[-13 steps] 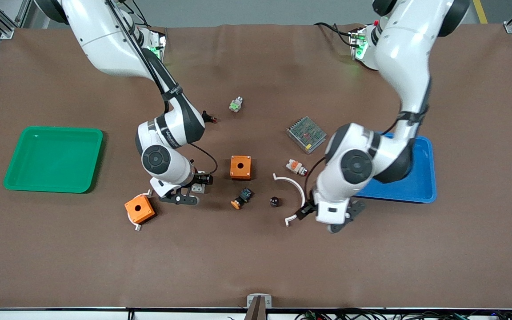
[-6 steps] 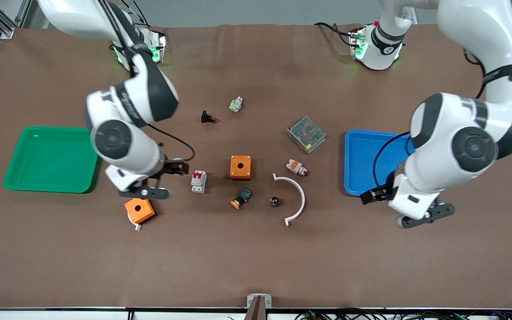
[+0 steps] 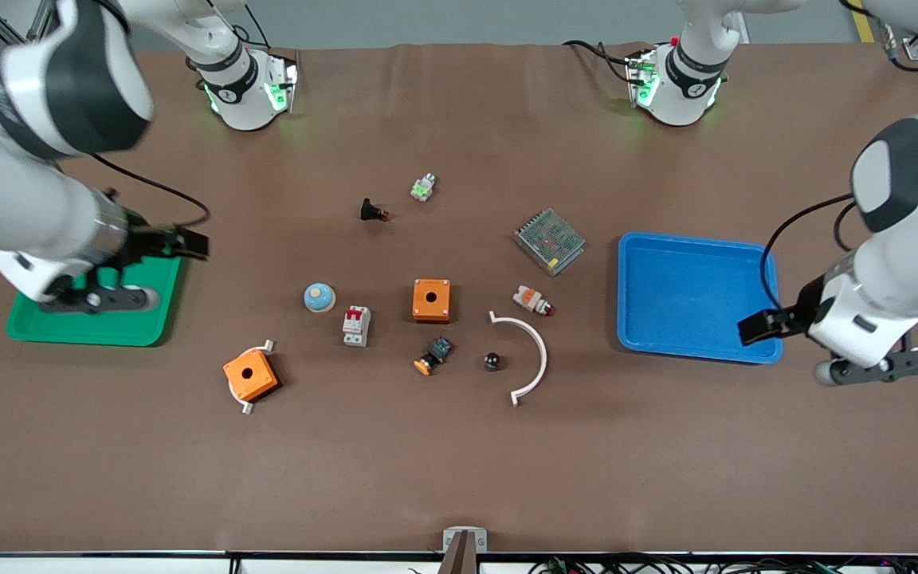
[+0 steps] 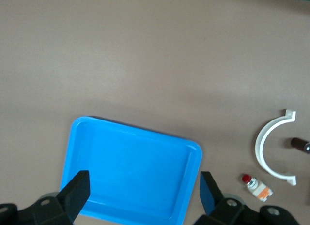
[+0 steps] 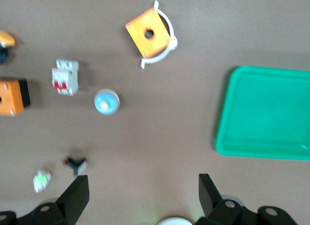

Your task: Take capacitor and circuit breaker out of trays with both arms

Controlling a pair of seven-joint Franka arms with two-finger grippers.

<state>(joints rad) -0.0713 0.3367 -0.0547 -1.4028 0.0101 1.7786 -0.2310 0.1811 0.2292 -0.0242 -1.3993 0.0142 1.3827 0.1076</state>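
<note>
brown mat (image 3: 459,478) fills the frame; both trays look empty. circuit breaker (image 3: 356,325) and capacitor (image 3: 492,361) lie mid-frame, apparently delivered. right gripper (image 3: 188,243), wide open and empty, hangs over green tray (image 3: 45,331); left gripper (image 3: 758,327), likewise, over blue tray (image 3: 634,339).

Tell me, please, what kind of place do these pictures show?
Probably a robotics lab bench for sorting practice. Two white robot arms are bolted to a table under a brown cover, aluminium framing stands at its corners, and electrical parts such as a circuit breaker lie between a green tray and a blue tray.
</note>
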